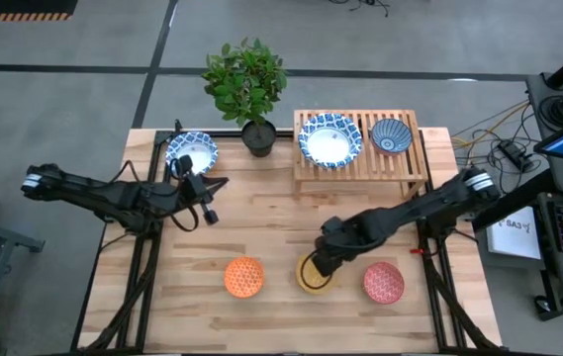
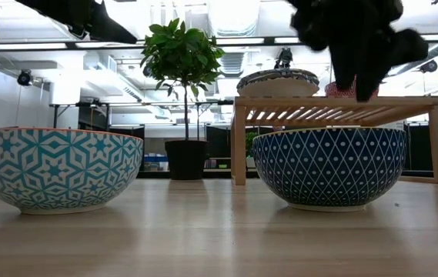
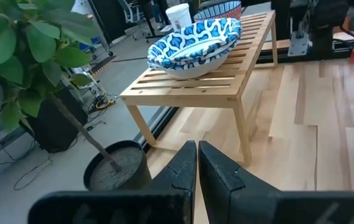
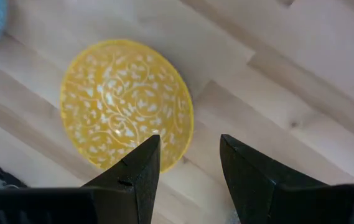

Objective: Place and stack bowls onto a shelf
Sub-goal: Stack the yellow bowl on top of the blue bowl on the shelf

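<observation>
My right gripper (image 1: 319,263) (image 4: 189,140) is open and hovers above the yellow bowl (image 1: 313,276) (image 4: 125,102), fingers pointing down on either side of its rim without touching it. In the low view it hangs well above a bowl with a dark blue outside (image 2: 328,165). The orange bowl (image 1: 244,277) and the pink-red bowl (image 1: 384,283) stand on the table on either side of the yellow one. The wooden shelf (image 1: 360,166) (image 3: 226,81) carries a wide blue-and-white bowl (image 1: 329,139) (image 3: 195,40) and a small dark blue bowl (image 1: 391,135). My left gripper (image 1: 214,185) (image 3: 198,144) is shut and empty, next to another blue-and-white bowl (image 1: 191,150).
A potted plant (image 1: 249,84) in a black pot (image 3: 114,168) stands at the table's far edge, between the left blue-and-white bowl and the shelf. Bare planks lie in the middle of the table (image 1: 261,218). Cables and equipment sit off the table's right side.
</observation>
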Action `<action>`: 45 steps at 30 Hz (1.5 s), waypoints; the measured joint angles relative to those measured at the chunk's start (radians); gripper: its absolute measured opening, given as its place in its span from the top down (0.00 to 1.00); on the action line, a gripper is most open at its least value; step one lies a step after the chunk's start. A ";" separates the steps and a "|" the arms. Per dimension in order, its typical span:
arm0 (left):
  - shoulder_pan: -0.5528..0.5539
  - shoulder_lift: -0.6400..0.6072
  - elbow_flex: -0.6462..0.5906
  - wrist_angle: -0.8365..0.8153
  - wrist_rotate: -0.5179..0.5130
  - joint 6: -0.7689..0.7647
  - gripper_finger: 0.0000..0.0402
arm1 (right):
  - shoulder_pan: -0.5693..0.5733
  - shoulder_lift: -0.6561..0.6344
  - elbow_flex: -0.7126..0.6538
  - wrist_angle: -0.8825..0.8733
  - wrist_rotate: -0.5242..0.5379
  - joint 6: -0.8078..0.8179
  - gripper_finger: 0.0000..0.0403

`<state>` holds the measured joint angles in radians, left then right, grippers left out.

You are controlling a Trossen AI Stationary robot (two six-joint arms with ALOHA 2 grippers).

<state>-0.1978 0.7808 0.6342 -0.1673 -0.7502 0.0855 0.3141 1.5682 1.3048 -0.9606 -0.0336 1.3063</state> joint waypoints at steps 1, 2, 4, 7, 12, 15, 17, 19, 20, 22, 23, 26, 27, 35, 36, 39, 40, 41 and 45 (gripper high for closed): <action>0.000 -0.005 0.001 -0.011 0.000 -0.006 1.00 | -0.004 0.016 0.000 0.009 -0.020 -0.012 0.62; 0.000 -0.009 0.001 -0.014 -0.001 -0.012 1.00 | -0.009 0.034 0.001 0.010 -0.030 -0.016 0.62; 0.000 -0.019 -0.005 -0.010 -0.001 -0.017 1.00 | -0.019 0.064 0.001 0.012 -0.050 -0.036 0.62; 0.000 -0.023 -0.011 -0.017 0.000 -0.017 1.00 | -0.031 0.100 0.001 0.030 -0.055 -0.067 0.62; 0.000 -0.023 -0.014 -0.020 0.000 -0.017 1.00 | -0.048 0.135 0.001 0.077 -0.089 -0.100 0.62; 0.000 -0.023 -0.014 -0.020 0.000 -0.017 1.00 | -0.050 0.156 0.001 0.081 -0.090 -0.101 0.62; 0.000 -0.023 -0.014 -0.021 0.000 -0.017 1.00 | -0.050 0.172 0.001 0.081 -0.089 -0.102 0.62; 0.000 -0.022 -0.014 -0.020 0.000 -0.017 1.00 | -0.050 0.191 0.001 0.080 -0.089 -0.103 0.62; 0.000 -0.021 -0.014 -0.021 0.000 -0.017 1.00 | -0.050 0.201 0.001 0.082 -0.089 -0.103 0.62; 0.000 -0.018 -0.014 -0.021 0.000 -0.017 1.00 | -0.050 0.221 0.001 0.085 -0.087 -0.106 0.62; 0.000 -0.017 -0.014 -0.021 0.000 -0.017 1.00 | -0.050 0.227 0.001 0.088 -0.087 -0.113 0.63; 0.000 -0.018 -0.014 -0.020 0.000 -0.017 1.00 | -0.050 0.244 0.001 0.118 -0.088 -0.125 0.68; 0.000 -0.018 -0.014 -0.021 0.000 -0.017 1.00 | -0.050 0.247 0.001 0.125 -0.089 -0.129 0.70; 0.000 -0.017 -0.014 -0.020 0.000 -0.017 1.00 | -0.050 0.240 0.001 0.142 -0.097 -0.134 0.96; 0.000 -0.017 -0.014 -0.020 0.000 -0.017 1.00 | -0.051 0.237 0.001 0.139 -0.099 -0.135 0.96; 0.000 -0.017 -0.014 -0.021 0.000 -0.017 1.00 | -0.058 0.222 0.000 0.134 -0.112 -0.138 0.96; 0.000 -0.017 -0.014 -0.020 0.000 -0.017 1.00 | -0.060 0.213 0.007 0.129 -0.125 -0.147 0.96; 0.000 -0.017 -0.014 -0.020 0.000 -0.017 1.00 | -0.064 0.202 0.013 0.130 -0.136 -0.152 0.96; 0.000 -0.017 -0.014 -0.021 0.000 -0.020 1.00 | -0.086 0.158 0.066 0.139 -0.161 -0.182 0.96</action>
<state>-0.1974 0.7643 0.6201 -0.1879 -0.7506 0.0656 0.2282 1.7257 1.3710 -0.8220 -0.1950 1.1241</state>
